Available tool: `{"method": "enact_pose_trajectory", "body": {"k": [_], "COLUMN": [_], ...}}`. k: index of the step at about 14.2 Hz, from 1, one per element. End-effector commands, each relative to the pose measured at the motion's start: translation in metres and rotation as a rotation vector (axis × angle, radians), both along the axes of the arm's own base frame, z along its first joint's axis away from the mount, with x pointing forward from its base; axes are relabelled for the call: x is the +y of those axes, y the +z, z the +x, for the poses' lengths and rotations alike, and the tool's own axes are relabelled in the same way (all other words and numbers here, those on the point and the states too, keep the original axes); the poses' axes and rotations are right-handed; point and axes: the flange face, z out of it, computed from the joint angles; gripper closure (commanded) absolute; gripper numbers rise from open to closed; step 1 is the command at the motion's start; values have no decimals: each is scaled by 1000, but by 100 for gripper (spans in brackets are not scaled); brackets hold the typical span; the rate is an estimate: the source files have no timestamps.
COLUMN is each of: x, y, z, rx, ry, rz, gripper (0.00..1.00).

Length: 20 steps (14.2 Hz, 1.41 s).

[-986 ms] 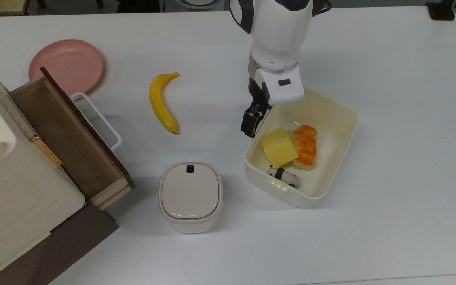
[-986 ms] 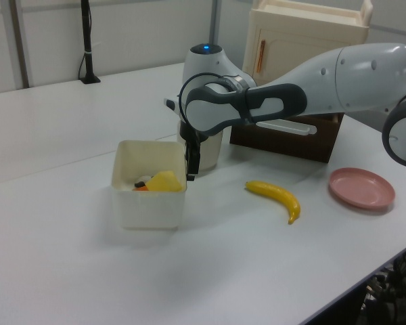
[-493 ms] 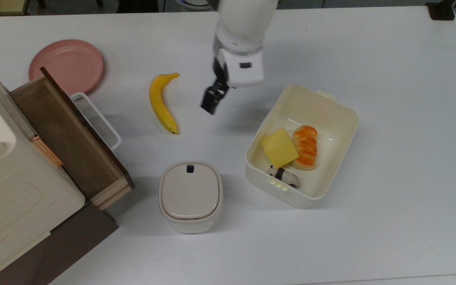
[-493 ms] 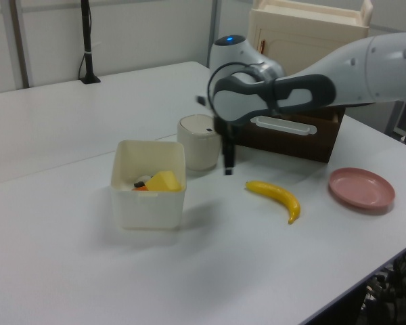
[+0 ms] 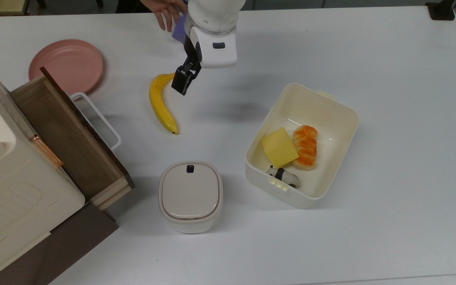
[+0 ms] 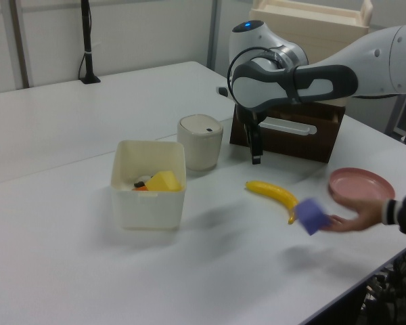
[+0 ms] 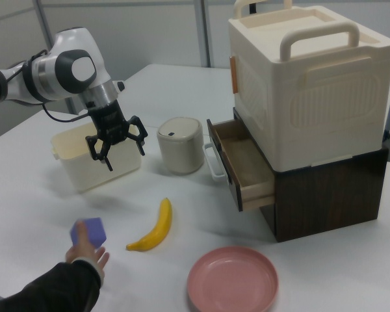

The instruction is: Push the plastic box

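**Claw in the air by the banana, box apart on open surface**

Above the white surface [image 5: 390,59], the claw [image 7: 116,144] hangs with its fingers spread wide and nothing between them. In the top view it sits just beside the far tip of the banana [image 5: 161,103], well apart from the plastic box [image 5: 333,102].

The plastic box stands at the top view's right, lidless, tilted against the surface's edges. Bare surface lies on its far, right and near sides. Inside lie a yellow block [image 5: 278,147], an orange-striped bread piece [image 5: 305,147] and a small panda figure [image 5: 283,175].

No readable writing shows.

At the top view's left of the box stands a white bin [image 5: 190,196] with a black button. Farther left is a wooden drawer [image 5: 65,134] pulled open under a cream crate [image 7: 309,78], with a pink plate [image 5: 66,65] beyond. A person's hand [image 7: 86,250] holds a purple cube [image 7: 89,231] near the banana.
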Motion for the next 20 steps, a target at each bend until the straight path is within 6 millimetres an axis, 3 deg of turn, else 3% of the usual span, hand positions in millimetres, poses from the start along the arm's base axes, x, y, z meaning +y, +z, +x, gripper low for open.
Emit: {"method": "enact_pose_trajectory", "body": {"k": [1, 11, 16, 20], "x": [1, -4, 0, -1], "y": [-1, 13, 56, 82], "z": [-11, -11, -20, -29], "rx": [0, -35, -209, -262], "ry": [-47, -118, -597, -836], "rz": [-23, -11, 52, 88], "gripper": [0, 0, 0, 0]}}
